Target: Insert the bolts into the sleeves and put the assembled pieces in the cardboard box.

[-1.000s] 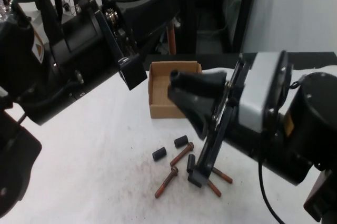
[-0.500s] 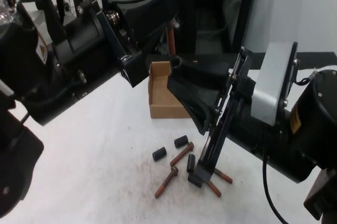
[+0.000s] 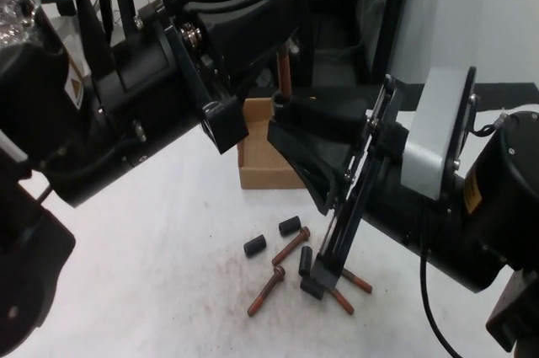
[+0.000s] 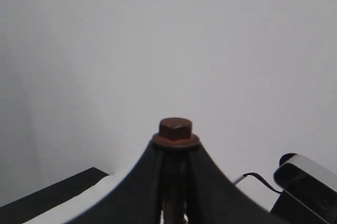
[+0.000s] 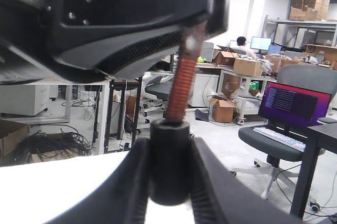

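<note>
1. One bolt (image 4: 175, 129) stands upright in the left tool (image 4: 175, 153). The tool's fingers are pressed together on the shank just under the hexagonal head. The bolt is held head up in the air, high above the bench (image 3: 152, 232).
2. Below it, in the right wrist view, the threaded shank runs down to the mouth of a black sleeve (image 5: 169, 176). The tip looks to be at or just inside the opening. How deep it sits cannot be told.
3. The right tool (image 5: 168, 144) pinches this sleeve between its two fingers. It holds the sleeve upright and high off the bench, nearer the camera than the cardboard box (image 3: 265, 178).
4. That box rests at the rear middle of the bench, partly behind both arms. Whether any assembled piece lies inside cannot be told.
5. Nearer the camera, four loose sleeves (image 3: 255, 245) lie on the bench among the loose bolts (image 3: 266, 291). At least three bolts are there. Some lie just beside a sleeve, but none is visibly threaded into one.
6. The task appears to be partway through. One pair is at the insertion step and does not look fully seated. Judging by what lies loose, this bolt has to be pushed home and the piece put into the box. The same must then be done for the pieces on the bench.
</note>
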